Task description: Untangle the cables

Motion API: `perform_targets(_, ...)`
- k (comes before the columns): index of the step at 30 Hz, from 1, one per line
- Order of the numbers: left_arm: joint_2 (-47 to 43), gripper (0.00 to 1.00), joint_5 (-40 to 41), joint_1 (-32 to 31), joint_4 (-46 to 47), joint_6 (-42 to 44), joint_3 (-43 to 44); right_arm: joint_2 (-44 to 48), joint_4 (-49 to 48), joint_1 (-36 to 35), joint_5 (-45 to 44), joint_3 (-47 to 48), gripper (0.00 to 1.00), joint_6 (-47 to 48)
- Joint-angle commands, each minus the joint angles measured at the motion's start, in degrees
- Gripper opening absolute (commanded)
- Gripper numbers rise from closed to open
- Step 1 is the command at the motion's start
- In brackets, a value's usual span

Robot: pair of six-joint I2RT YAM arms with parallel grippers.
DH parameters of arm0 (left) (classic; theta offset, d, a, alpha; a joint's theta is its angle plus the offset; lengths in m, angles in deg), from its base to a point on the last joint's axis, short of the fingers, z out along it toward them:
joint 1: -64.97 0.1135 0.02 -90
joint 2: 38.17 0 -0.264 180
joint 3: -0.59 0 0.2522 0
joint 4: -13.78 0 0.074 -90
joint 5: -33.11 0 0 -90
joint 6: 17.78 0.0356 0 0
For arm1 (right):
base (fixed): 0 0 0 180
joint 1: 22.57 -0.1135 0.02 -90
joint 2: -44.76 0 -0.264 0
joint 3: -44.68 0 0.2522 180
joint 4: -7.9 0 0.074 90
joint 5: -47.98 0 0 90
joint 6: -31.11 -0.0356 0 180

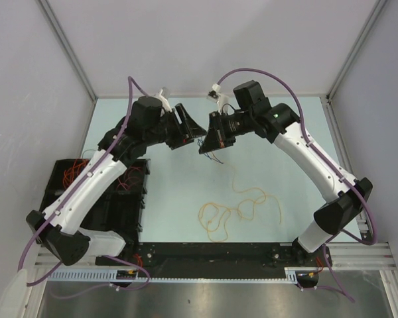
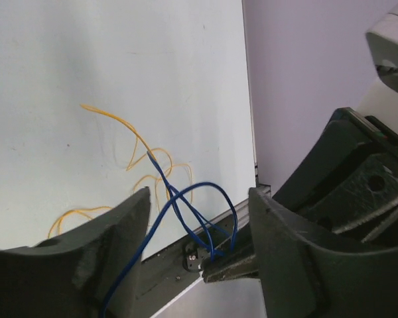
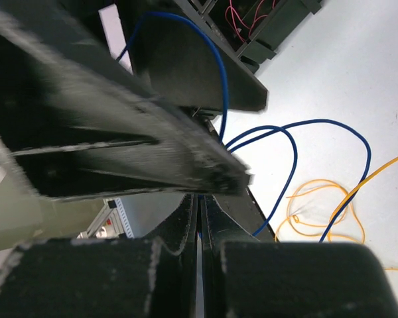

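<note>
Blue cable (image 2: 212,183) pinched by the closed right gripper (image 3: 200,205), passing between the wide-open jaws of the left gripper (image 2: 199,195), at 12 o'clock over the table (image 1: 179,189). Risk: a hard pull may tighten its crossing with the yellow-orange cable (image 2: 113,116) toward 6 o'clock, or the cable may slip free. It is thin, springy and loosely looped.

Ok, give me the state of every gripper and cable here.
left gripper: open, straddling the blue cable
right gripper: shut on the blue cable
blue cable: held up, hanging in loops
yellow cable: in loose loops on the table
red cables: in the black bin
</note>
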Motion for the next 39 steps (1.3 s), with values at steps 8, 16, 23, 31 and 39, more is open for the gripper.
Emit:
perform_targets(8, 2.2, 0.31, -1.1, -2.3, -0.7, -2.0, 1.6, 4.4, -2.0, -0.8, -1.5, -1.4, 0.00, -0.2)
perform_targets(16, 2.5, 0.00, -2.6, -2.5, -0.2, -2.6, 1.3, 5.8, -3.5, -0.9, -2.1, -4.0, 0.02, -1.7)
perform_targets(23, 3.2, 0.00, -2.6, -1.7, -3.4, -0.4, 7.0, 6.9, 1.8, 1.6, -8.6, -3.6, 0.62, -3.5)
perform_targets(31, 4.6, 0.00, -8.5, 2.0, -4.0, 3.6, 11.6, 16.9, -5.8, 21.6, -7.1, -18.4, 0.75, -17.5)
perform_targets(39, 5.1, 0.00, -13.1, 2.4, -0.7, 5.6, 10.8, 11.3, 1.4, 22.9, -8.5, -20.5, 0.71, -15.3)
